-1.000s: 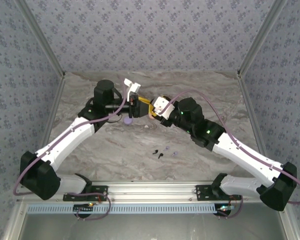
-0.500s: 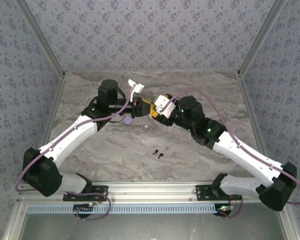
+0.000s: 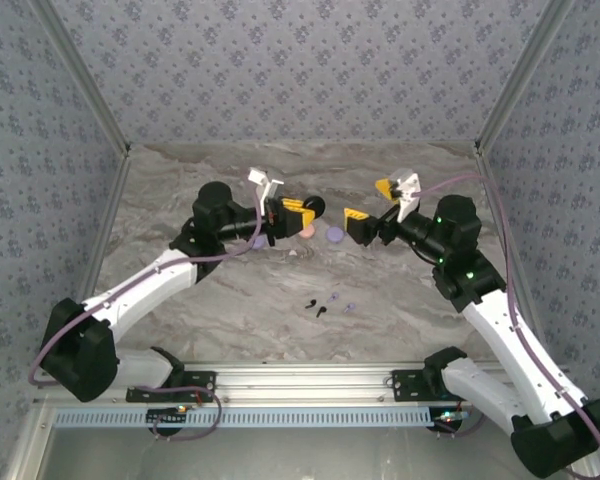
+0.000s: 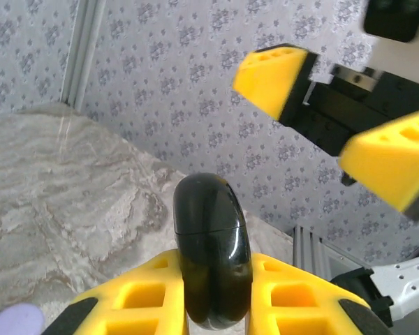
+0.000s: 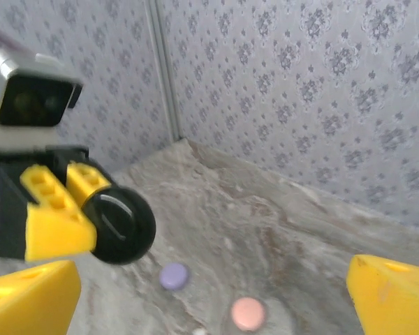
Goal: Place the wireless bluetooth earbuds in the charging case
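Note:
My left gripper [image 3: 298, 211] is shut on a round black charging case [image 3: 313, 207], held above the table with its lid seam closed. From the left wrist, the case [image 4: 211, 244] stands edge-on between the yellow fingers [image 4: 136, 300]. My right gripper [image 3: 371, 202] hangs open a short way to the right of the case, with nothing in it. In the right wrist view the held case [image 5: 120, 225] is at the left. The earbuds, tiny black [image 3: 316, 307] and lilac [image 3: 349, 306] buds, lie on the marble nearer the arm bases.
A pink round case [image 3: 306, 231] and a lilac one [image 3: 334, 235] lie on the table below the grippers, as do the pink case [image 5: 248, 314] and lilac case [image 5: 173, 276] seen from the right wrist. Another lilac disc [image 3: 257, 241] lies by the left arm. Patterned walls enclose the table.
The two grippers were together at the black case. Now the right gripper has opened and drawn back to the right, while the left gripper has closed and holds the case alone.

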You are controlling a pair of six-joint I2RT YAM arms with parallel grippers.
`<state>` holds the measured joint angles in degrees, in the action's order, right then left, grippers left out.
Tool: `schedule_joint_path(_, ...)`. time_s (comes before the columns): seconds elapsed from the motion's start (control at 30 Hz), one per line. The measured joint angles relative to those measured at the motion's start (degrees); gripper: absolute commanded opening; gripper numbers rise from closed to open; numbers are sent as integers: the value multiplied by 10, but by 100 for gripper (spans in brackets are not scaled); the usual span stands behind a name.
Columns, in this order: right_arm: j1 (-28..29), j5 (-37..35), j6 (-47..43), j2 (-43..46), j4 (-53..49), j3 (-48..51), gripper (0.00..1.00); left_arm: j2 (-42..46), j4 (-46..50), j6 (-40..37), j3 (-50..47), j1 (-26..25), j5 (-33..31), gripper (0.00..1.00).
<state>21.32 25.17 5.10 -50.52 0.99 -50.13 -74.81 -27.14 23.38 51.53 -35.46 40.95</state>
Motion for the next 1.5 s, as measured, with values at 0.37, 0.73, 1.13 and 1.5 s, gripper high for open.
schedule_joint_path(0.37,-3,109,157,-54,113,23,96,1,-186,-26,-49,-50,-31,2)
schedule_joint_path(0.73,-2,113,165,-78,117,9,94,1,-193,-37,-49,-50,-41,1)
schedule_joint_path(1.13,-2,112,165,-111,117,-20,94,1,-185,-45,-49,-48,-55,0)
schedule_joint_path(1.5,-5,106,165,-125,112,-32,94,1,-175,-49,-49,-48,-53,0)
